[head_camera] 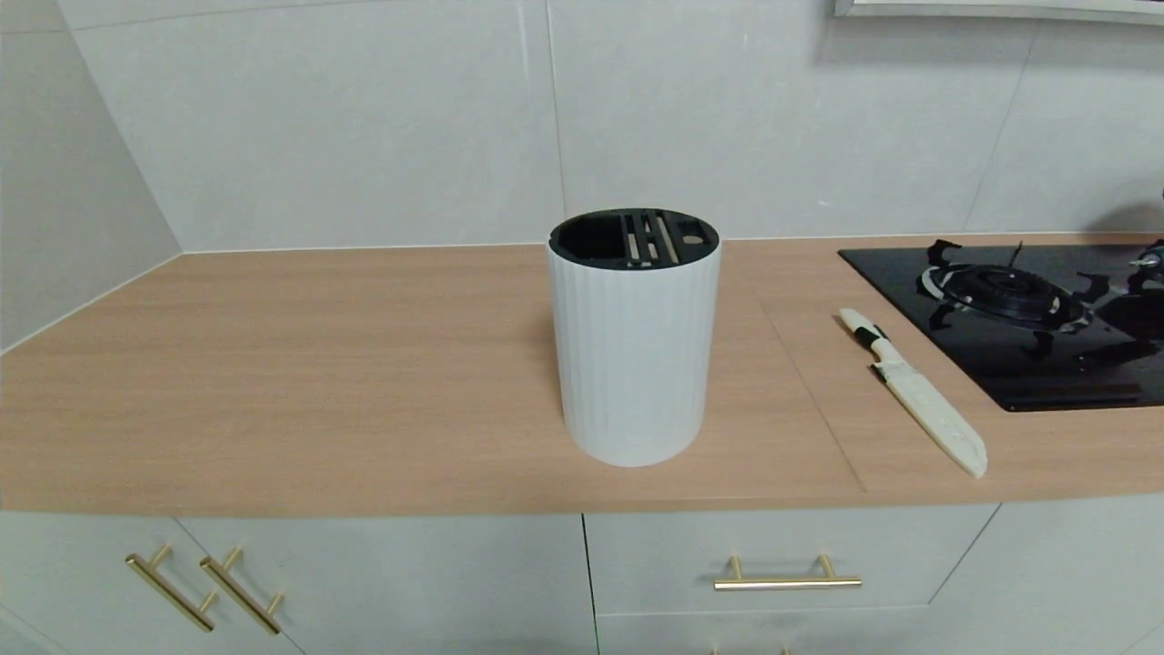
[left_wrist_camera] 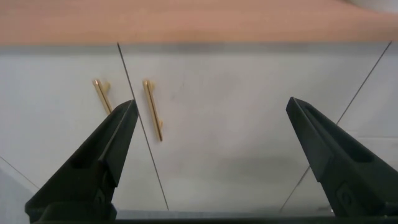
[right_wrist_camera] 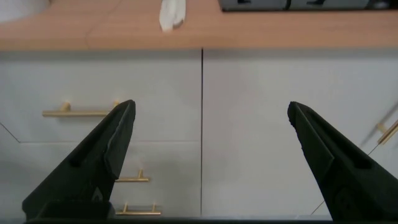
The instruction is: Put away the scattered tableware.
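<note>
From the head: at the middle of the light wooden countertop (head_camera: pixel 273 382), a white ribbed cylindrical knife holder (head_camera: pixel 634 364) with a black slotted top, upright, slots facing up, presumably to take blades from above. At its 3 o'clock, well apart, a white speckled kitchen knife (head_camera: pixel 914 389) with a black collar, lying flat, tip toward 5 o'clock, just beside the black glass gas hob (head_camera: pixel 1009 309). From the left wrist: left gripper (left_wrist_camera: pixel 211 102) spread wide, grasping nothing, facing white cabinet doors (left_wrist_camera: pixel 249 124) with slim brass handles, below counter level, probably parked. From the right wrist: right gripper (right_wrist_camera: pixel 210 104) likewise released and empty, low before the cabinet fronts; the knife's pale tip (right_wrist_camera: pixel 172 14) on the counter, beyond and higher than the fingers, well apart.
</note>
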Robot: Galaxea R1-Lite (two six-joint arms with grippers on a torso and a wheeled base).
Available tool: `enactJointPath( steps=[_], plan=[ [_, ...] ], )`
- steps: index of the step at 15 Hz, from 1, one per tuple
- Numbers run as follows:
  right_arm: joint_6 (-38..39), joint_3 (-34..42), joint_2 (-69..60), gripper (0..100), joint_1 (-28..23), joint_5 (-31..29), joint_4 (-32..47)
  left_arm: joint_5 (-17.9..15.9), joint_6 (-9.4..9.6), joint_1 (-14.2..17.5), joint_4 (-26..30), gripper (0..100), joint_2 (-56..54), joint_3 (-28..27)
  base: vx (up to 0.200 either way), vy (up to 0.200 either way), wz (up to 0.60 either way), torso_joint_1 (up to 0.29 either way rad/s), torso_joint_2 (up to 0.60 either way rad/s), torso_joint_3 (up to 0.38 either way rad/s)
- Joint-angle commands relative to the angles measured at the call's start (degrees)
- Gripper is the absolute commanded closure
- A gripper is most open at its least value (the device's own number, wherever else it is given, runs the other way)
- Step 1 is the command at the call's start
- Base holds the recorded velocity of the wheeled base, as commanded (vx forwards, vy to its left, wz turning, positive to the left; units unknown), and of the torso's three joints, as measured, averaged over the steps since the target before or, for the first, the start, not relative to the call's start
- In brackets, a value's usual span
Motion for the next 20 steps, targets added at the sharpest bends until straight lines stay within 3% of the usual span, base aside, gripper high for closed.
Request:
enactJointPath(
  steps=[1, 20],
  plan=[
    [-0.04, 0.0, 0.07, 0, 0.0, -0.01, 0.0, 0.04, -0.04, 0.02, -0.09, 0, 0.02, 0.0, 0.0, 0.0, 0.0, 0.217, -0.5, -0.286],
    [-0.04, 0.0, 0.07, 0, 0.0, -0.01, 0.0, 0.04, 0.04, 0.02, 0.0, 0, 0.02, 0.0, 0.0, 0.0, 0.0, 0.246, -0.53, -0.289]
  ],
)
